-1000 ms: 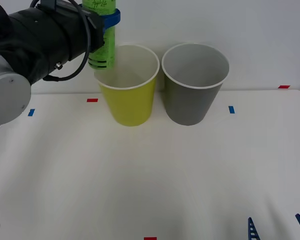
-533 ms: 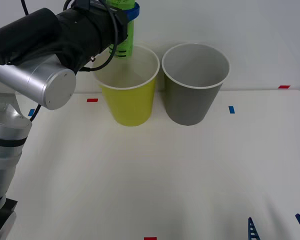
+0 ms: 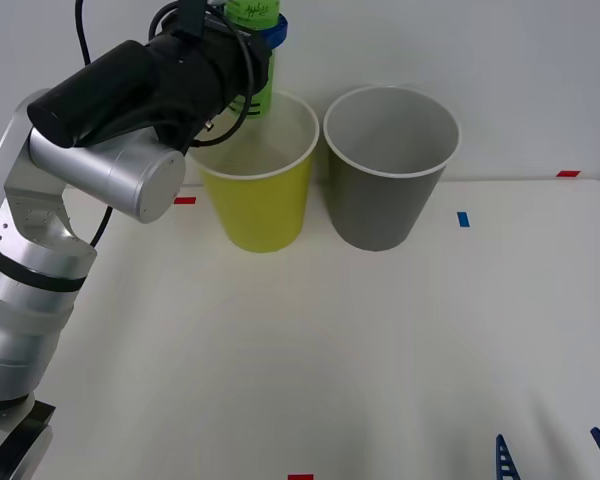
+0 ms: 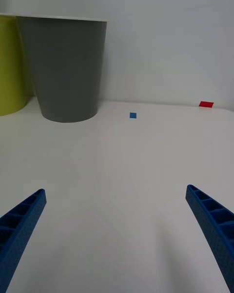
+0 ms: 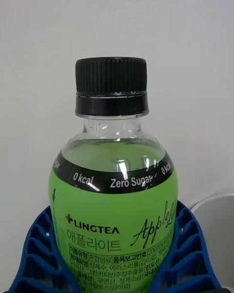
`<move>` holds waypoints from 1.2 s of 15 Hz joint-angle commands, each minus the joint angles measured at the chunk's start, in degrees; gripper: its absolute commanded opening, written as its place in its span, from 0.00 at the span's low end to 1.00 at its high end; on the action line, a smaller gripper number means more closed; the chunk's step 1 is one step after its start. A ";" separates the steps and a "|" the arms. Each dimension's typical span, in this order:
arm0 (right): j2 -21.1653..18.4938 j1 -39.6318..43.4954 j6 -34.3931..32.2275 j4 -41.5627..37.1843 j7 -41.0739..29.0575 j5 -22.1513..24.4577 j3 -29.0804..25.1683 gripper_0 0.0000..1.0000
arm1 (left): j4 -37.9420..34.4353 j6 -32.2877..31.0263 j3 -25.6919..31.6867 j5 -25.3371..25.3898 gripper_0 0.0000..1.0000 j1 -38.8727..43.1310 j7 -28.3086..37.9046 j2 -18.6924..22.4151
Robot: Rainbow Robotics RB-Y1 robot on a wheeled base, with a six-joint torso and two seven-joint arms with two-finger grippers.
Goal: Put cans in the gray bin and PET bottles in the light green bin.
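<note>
A white counter (image 3: 330, 340) fills most of the front view, with small red and blue tape marks scattered on it: a red mark (image 3: 184, 200) at middle left, a blue mark (image 3: 463, 219) to the right of the bins, and another red mark (image 3: 568, 174) near the right edge. The light green bin (image 3: 260, 195) and the gray bin (image 3: 388, 180) stand upright just beside each other in the upper centre of the frame, the green one on the left, both with white rims and pale insides in which nothing can be seen. The left arm's black and silver links sweep in from the lower left and cross in front of the green bin's left rim. The PET bottle (image 3: 252, 60) sits at the top of the frame, upright, above the back left part of the green bin's rim; it is clear plastic with green contents, a green label with a black band, and a ribbed black screw cap (image 5: 111, 93). The left end effector (image 3: 262, 40) is clamped around the bottle's body, its blue ribbed fingers (image 5: 190, 254) curving against the label on both sides. The right end effector (image 4: 117, 234) hovers low over the counter at the lower right of the front view, its fingers spread wide and holding nothing.
</note>
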 commanded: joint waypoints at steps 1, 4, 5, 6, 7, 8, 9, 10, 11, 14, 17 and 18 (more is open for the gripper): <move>0.00 0.00 0.00 0.00 0.00 0.00 0.00 1.00 | -0.08 -0.58 0.00 0.39 0.00 -0.02 1.13 -0.11; 0.00 0.00 0.00 0.00 0.00 0.00 0.00 1.00 | 0.01 -0.58 0.00 1.00 0.00 -0.11 1.83 -0.20; 0.00 0.00 0.00 0.00 0.00 0.00 0.00 1.00 | 0.01 -0.67 0.00 1.00 0.00 -0.02 2.01 -0.20; 0.00 0.00 0.00 0.00 0.00 0.00 0.00 1.00 | 0.01 -0.84 0.00 1.00 0.20 -0.02 2.27 -0.20; 0.00 0.00 0.00 0.00 0.00 0.00 0.00 1.00 | 0.01 -0.84 0.00 1.00 1.00 -0.02 2.27 -0.20; 0.00 0.00 0.00 0.00 0.00 0.00 0.00 1.00 | 0.01 -0.93 0.00 0.83 1.00 -0.02 2.27 -0.20; 0.00 0.00 0.00 0.00 0.00 0.00 0.00 1.00 | 0.01 -0.84 0.00 0.56 1.00 -0.02 2.27 -0.11; 0.00 0.00 0.00 0.00 0.00 0.00 0.00 1.00 | 0.01 -0.93 0.08 0.21 1.00 0.07 2.27 -0.03; 0.00 0.00 0.00 0.00 0.00 0.00 0.00 1.00 | -0.08 -1.02 0.00 0.04 1.00 0.07 2.27 0.24; 0.00 0.00 0.00 0.00 0.00 0.00 0.00 1.00 | -1.05 -1.46 0.08 3.29 1.00 0.07 3.24 1.29; 0.00 0.00 0.00 0.00 0.00 0.00 0.00 1.00 | -3.95 -1.46 0.08 4.96 1.00 0.24 3.76 3.66; 0.00 0.00 0.00 0.00 0.00 0.00 0.00 1.00 | -5.44 -1.46 0.26 4.96 1.00 0.95 3.85 4.63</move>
